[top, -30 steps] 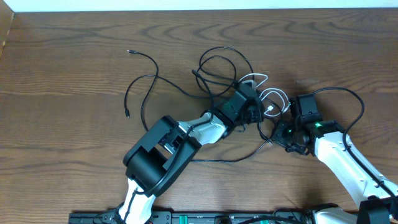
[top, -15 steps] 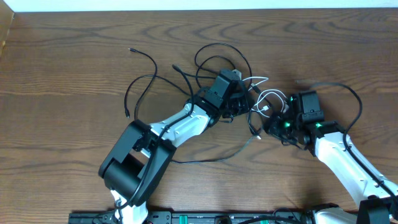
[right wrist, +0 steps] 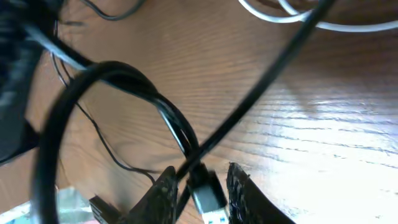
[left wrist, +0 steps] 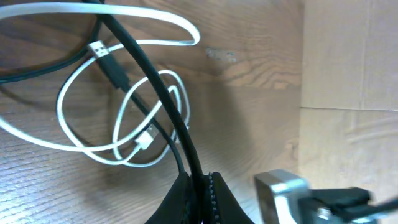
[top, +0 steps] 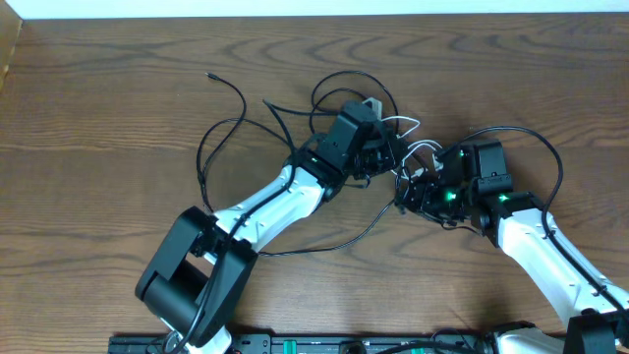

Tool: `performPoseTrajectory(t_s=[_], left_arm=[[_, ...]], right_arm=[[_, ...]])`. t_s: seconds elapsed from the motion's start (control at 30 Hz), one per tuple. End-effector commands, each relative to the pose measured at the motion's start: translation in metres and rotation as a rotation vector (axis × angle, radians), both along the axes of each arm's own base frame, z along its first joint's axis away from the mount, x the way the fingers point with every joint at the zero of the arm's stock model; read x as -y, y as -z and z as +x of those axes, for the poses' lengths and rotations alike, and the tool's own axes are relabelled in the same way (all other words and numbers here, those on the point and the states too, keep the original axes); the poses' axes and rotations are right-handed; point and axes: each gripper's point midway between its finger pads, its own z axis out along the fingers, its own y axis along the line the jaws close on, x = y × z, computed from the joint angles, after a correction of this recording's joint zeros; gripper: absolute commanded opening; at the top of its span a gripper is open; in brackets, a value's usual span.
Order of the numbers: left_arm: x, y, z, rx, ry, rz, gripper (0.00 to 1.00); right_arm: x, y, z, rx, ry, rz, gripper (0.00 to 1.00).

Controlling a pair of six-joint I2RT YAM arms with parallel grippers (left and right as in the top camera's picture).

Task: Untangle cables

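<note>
Left pincer (left wrist: 200,186) clamps a black cord (left wrist: 151,78) that runs ahead over the white loops (left wrist: 143,11). Right pincer (right wrist: 202,180), part open around a black plug (right wrist: 208,198); the tangled cables (top: 405,167) lie between them.

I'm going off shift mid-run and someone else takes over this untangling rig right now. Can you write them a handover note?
Left tool: shut on a black cable that crosses the white cable loops.
Right tool: a black USB plug sits between its fingers; whether it is clamped cannot be told.
Cables: knotted together between the two tools on the wooden table; one thin black cable trails out to the left.
Done: nothing separated yet.
Left: free each cable from the knot and lay it apart.
</note>
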Motion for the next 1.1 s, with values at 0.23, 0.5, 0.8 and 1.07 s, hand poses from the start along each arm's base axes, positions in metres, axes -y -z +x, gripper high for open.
performPoseTrajectory(t_s=[0.23, 0.5, 0.8, 1.07], left_arm=[[-0.004, -0.016, 0.003, 0.02, -0.01, -0.026, 0.08], [0.006, -0.021, -0.013, -0.028, 0.073, -0.08, 0.07], [0.01, -0.024, -0.021, -0.075, 0.101, -0.115, 0.07], [0.011, -0.025, -0.024, -0.091, 0.113, -0.128, 0.07]], right_arm=[[0.001, 0.0, 0.003, 0.026, -0.012, -0.016, 0.24], [0.005, -0.009, 0.029, 0.126, 0.053, -0.03, 0.25], [0.014, -0.01, 0.042, 0.148, 0.135, -0.062, 0.18], [0.014, -0.012, 0.045, 0.162, 0.136, -0.058, 0.01]])
